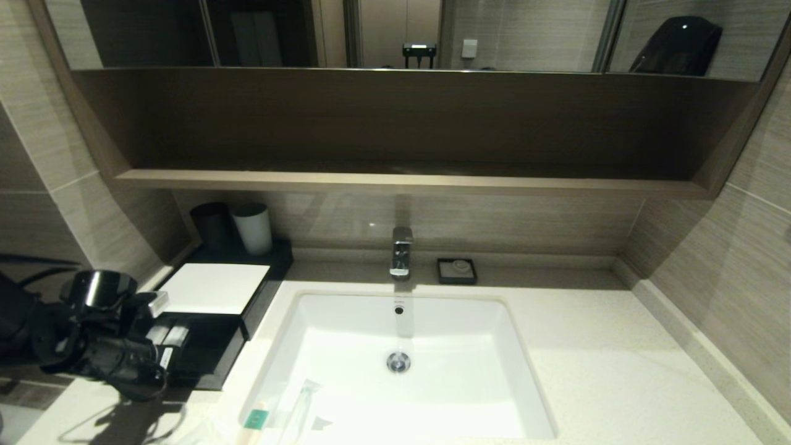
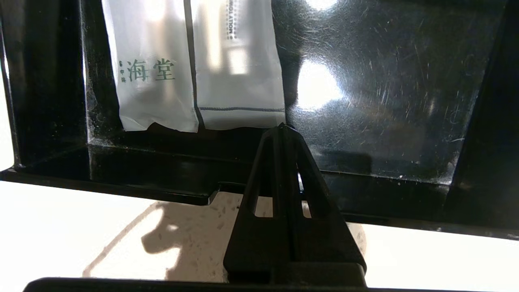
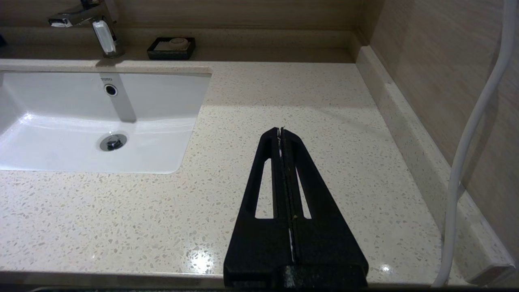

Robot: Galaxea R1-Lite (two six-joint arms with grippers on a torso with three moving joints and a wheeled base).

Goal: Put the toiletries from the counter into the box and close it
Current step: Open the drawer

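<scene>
The box [image 1: 213, 287] stands at the left of the counter [image 1: 605, 371], white top panel up. Its black drawer [image 2: 385, 101] is pulled out toward me. Two white sachets [image 2: 154, 69] lie side by side at one end of the drawer. My left gripper [image 2: 282, 127] is shut and empty, its tip just over the drawer's front wall; in the head view the left gripper [image 1: 179, 355] sits at the drawer's near left. The toiletries lie at the sink's front left rim: a teal-labelled packet [image 1: 254, 418] and a long clear packet [image 1: 296, 402]. My right gripper [image 3: 280, 130] hangs shut over bare counter right of the sink.
The white sink [image 1: 432, 383] fills the middle, with a chrome faucet [image 1: 401, 250] and a small black soap dish [image 1: 456, 271] behind it. A black cup [image 1: 213, 225] and a white cup [image 1: 252, 227] stand on the back part of the box. A brown shelf [image 1: 395, 179] overhangs the back. A white cable [image 3: 474, 129] runs along the right wall.
</scene>
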